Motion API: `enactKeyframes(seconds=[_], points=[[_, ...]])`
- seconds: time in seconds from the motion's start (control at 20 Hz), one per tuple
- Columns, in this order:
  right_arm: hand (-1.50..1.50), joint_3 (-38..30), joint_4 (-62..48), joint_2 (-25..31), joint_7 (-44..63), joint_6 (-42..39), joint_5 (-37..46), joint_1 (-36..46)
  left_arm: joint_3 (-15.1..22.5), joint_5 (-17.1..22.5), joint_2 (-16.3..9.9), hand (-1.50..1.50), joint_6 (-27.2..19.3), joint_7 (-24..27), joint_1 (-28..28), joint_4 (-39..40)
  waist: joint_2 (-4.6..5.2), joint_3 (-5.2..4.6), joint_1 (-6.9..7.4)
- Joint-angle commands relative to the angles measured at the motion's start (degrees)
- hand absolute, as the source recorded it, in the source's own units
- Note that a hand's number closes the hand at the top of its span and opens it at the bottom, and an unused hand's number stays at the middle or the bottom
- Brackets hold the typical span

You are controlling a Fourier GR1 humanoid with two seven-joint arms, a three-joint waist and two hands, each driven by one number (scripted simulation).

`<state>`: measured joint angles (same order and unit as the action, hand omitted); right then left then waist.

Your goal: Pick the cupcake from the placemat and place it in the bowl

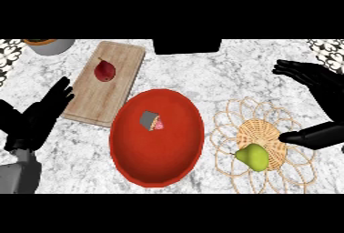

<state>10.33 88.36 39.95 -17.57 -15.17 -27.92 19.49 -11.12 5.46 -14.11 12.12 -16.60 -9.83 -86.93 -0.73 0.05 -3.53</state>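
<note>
One cupcake (pixel 152 121), two pears (pixel 253 156), one bowl (pixel 181 164).

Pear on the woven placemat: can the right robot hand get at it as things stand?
Probably yes. The right robot hand is open above the counter, with its thumb over the woven placemat right beside the pear. Nothing lies between them, and the red bowl sits off to the left.

- Cupcake (pixel 152 121) lies tipped inside the red bowl (pixel 176 164).
- Green pear (pixel 253 156) sits on the woven placemat (pixel 269 119).
- Right hand (pixel 316 79) is open above the placemat; left hand (pixel 42 111) is open beside the cutting board (pixel 107 98).
</note>
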Motion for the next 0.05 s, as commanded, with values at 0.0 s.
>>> enactKeyframes(seconds=[0.0], points=[[1.5, -5.5, 12.0, 6.8, -4.1, -5.2, -3.9, -14.3, -1.3, 1.3, -1.5, 0.0, 2.5, 2.5, 0.7, 1.6, 0.14, -0.06, 0.45]])
